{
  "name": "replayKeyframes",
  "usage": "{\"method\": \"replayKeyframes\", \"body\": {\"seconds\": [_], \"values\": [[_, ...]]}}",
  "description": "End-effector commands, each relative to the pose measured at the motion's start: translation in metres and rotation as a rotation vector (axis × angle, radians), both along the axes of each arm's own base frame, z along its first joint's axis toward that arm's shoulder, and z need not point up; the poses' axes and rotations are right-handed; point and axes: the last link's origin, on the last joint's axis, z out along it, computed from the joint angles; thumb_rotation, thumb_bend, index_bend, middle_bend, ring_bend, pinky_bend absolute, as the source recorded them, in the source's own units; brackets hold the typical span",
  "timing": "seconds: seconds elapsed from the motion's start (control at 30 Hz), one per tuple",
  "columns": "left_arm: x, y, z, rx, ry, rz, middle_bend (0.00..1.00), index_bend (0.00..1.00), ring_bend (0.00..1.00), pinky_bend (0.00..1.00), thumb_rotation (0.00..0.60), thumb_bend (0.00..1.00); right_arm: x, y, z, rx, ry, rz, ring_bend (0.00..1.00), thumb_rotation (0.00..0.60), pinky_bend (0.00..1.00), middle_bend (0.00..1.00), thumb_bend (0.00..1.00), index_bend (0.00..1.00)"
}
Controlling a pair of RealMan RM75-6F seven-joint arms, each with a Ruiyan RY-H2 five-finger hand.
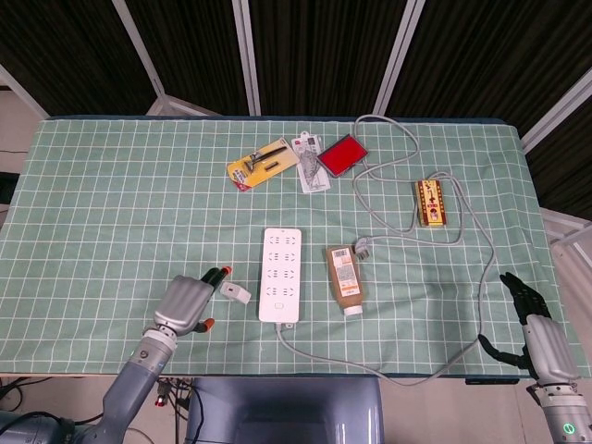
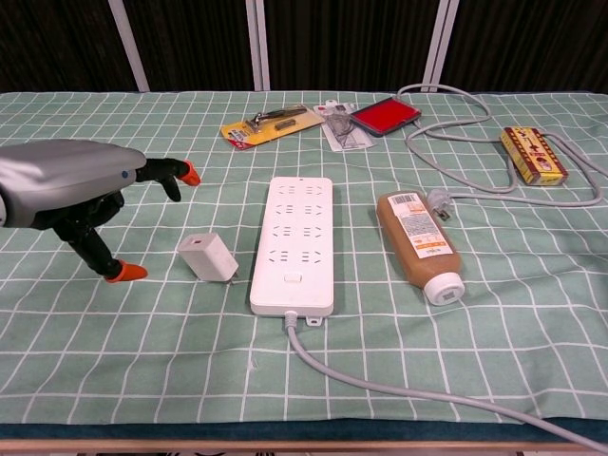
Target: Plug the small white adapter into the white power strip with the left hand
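The small white adapter [image 2: 207, 256] [image 1: 237, 294] lies on the green checked cloth just left of the white power strip [image 2: 294, 242] [image 1: 281, 274], a small gap between them. My left hand [image 2: 81, 190] [image 1: 185, 305] hovers to the left of the adapter with its orange-tipped fingers [image 2: 187, 174] spread. One fingertip is above and behind the adapter, another is to its left, and neither touches it. The hand holds nothing. My right hand [image 1: 535, 319] hangs over the table's right front corner, fingers apart and empty.
A brown bottle [image 2: 418, 242] lies right of the strip, whose grey cable [image 2: 380, 385] runs along the front edge. Further back are a tool pack [image 2: 266, 123], a red case [image 2: 385, 114], a yellow box [image 2: 533, 155] and a looped cord with a plug [image 2: 439, 202].
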Motion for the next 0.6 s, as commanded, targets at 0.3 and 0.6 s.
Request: {"method": "replayKeyframes", "body": {"seconds": [0.3, 0.6], "values": [[-0.009, 0.044, -0.014, -0.128, 0.132, -0.047, 0.22, 0.18, 0.79, 0.89, 0.6, 0.18, -0.001, -0.001, 0.001, 0.002, -0.003, -0.016, 0.0, 0.6, 0.0, 0.0, 0.34, 0.0], [-0.005, 0.063, -0.022, -0.168, 0.128, -0.096, 0.29, 0.26, 0.8, 0.89, 0.6, 0.25, -0.002, -0.001, 0.0, 0.003, -0.004, -0.022, 0.0, 0.6, 0.0, 0.0, 0.34, 0.0]]}}
